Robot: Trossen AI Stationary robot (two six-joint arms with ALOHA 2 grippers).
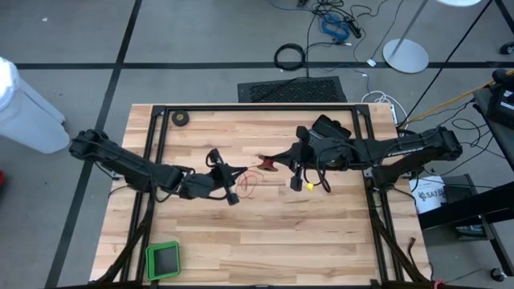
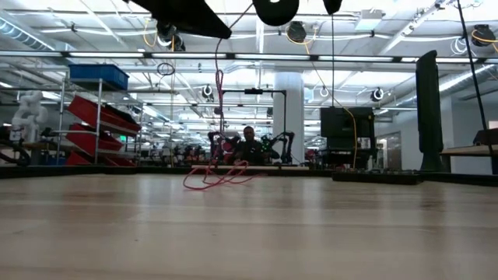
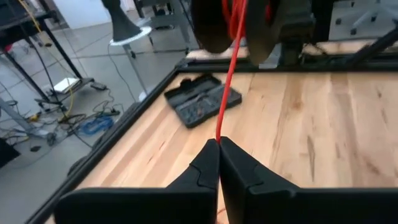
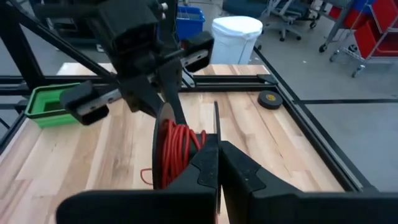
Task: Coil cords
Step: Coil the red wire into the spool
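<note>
The cord is a thin red wire. Part of it is wound on a small black reel (image 4: 177, 149), and its loose loops (image 1: 249, 183) lie piled on the wooden table (image 2: 218, 177). Near the table's middle, my right gripper (image 4: 217, 140) is shut on the reel, above the table (image 1: 271, 163). Just to its left, my left gripper (image 1: 239, 171) is shut on the wire (image 3: 219, 142). A strand (image 3: 231, 68) runs straight from the left fingers to the reel (image 3: 236, 18). In the low view another stretch (image 2: 219, 93) hangs down to the pile. My left gripper pinches one strand of the red wire (image 3: 217, 135) between its two fingertips, coming nearly level from the table's left. The strand runs taut from there to the reel. My right gripper pinches the rim of one thin black flange (image 4: 216, 121) of the reel, coming from the table's right. The reel is lifted clear of the table, its flanges on edge.
A black tape roll (image 1: 182, 119) lies at the far left of the table, a green tray (image 1: 163, 259) at the near left, and a black case (image 1: 331, 127) at the far right. A small yellow piece (image 1: 309, 185) hangs by my right arm.
</note>
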